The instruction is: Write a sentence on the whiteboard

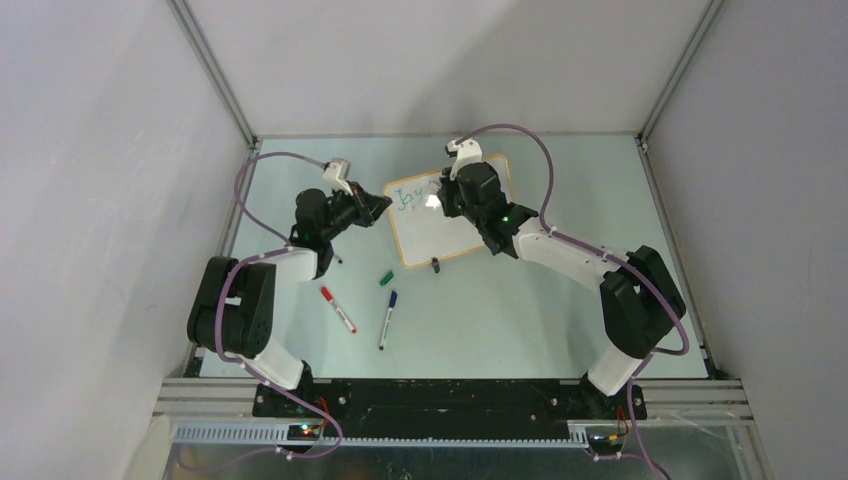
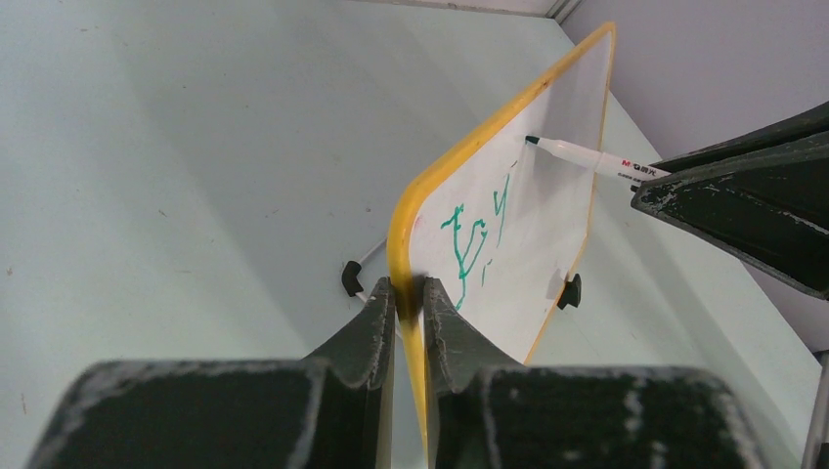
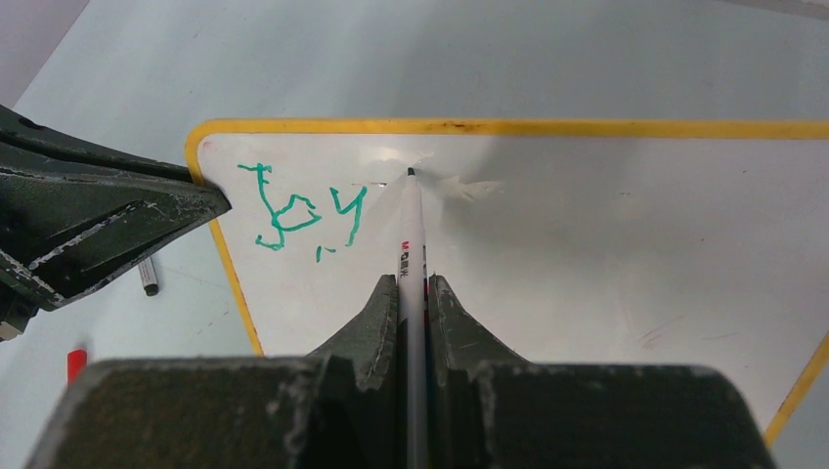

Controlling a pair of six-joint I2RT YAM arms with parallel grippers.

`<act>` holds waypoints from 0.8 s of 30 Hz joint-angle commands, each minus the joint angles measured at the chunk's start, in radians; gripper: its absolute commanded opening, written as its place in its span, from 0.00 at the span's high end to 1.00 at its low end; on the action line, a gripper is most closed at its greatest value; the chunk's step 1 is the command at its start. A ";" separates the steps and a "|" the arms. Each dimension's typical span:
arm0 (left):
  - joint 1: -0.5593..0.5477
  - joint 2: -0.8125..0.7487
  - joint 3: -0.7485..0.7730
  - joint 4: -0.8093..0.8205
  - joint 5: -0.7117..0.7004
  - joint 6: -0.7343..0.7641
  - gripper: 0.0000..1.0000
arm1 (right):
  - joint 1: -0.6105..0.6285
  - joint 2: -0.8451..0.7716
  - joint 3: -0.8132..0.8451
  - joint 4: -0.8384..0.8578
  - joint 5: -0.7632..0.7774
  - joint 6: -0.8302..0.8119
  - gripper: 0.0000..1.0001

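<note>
the left hand (image 2: 409, 293) is clamping the whiteboard (image 1: 445, 240) by its left edge on the table (image 1: 500, 310), the right hand (image 3: 414, 283) is gripping a marker (image 3: 411, 234) against its face, and the sentence (image 3: 298, 210) is showing only a green "joy", the rest remaining.

Soft, even light fell from above, and shadows on the counter (image 1: 500, 320) were faint. A white glare patch sat on the whiteboard (image 1: 445, 240), at centre in the top view and upper middle in the right wrist view. The left hand (image 2: 409, 298) and right hand (image 3: 414, 293) were blurred at bottom.
</note>
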 commanded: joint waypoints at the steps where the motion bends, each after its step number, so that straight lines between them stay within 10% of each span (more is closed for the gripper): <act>1: -0.001 -0.009 0.005 0.021 0.002 0.051 0.95 | -0.012 0.013 0.046 -0.008 0.028 0.014 1.00; 24: 0.000 -0.007 0.006 0.020 0.001 0.052 0.95 | -0.015 0.013 0.045 -0.015 0.036 0.027 1.00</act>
